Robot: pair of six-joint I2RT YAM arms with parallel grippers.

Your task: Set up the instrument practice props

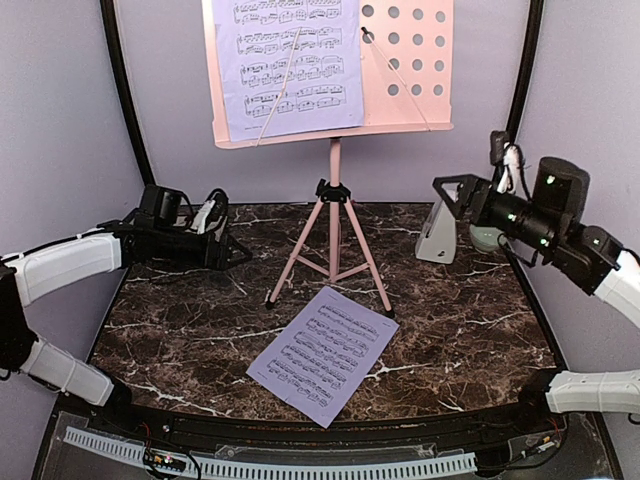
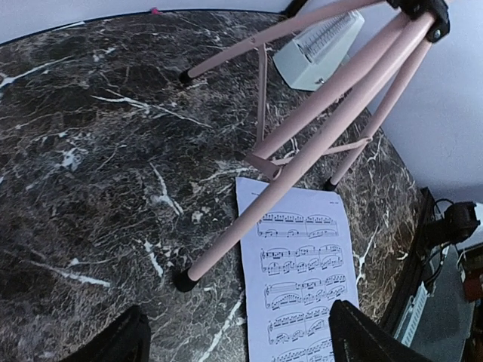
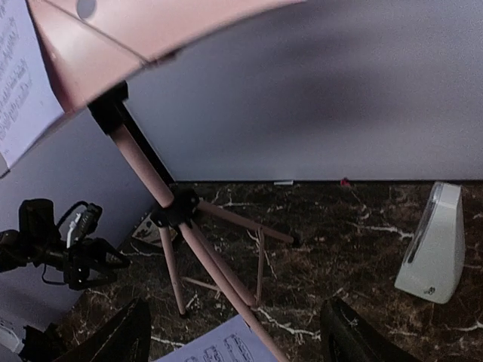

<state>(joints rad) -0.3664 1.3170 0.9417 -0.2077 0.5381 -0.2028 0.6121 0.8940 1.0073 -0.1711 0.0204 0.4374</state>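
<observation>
The pink music stand (image 1: 334, 225) stands on its tripod at the back centre. One lavender sheet-music page (image 1: 290, 65) rests on the left half of its perforated desk. A second page (image 1: 322, 352) lies flat on the marble in front of the legs. The white pyramid metronome (image 1: 437, 232) stands upright at the back right. My left gripper (image 1: 238, 250) hovers open left of the tripod, and its wrist view shows the flat page (image 2: 302, 279) and a stand leg (image 2: 302, 166) below the empty jaws. My right gripper (image 1: 447, 197) is open above the metronome (image 3: 438, 245), holding nothing.
A pale green bowl (image 1: 487, 238) sits just right of the metronome, partly hidden by my right arm. A floral tile (image 3: 149, 230) lies at the back left near the wall. The dark marble table (image 1: 180, 340) has a curved front edge and lavender walls on three sides.
</observation>
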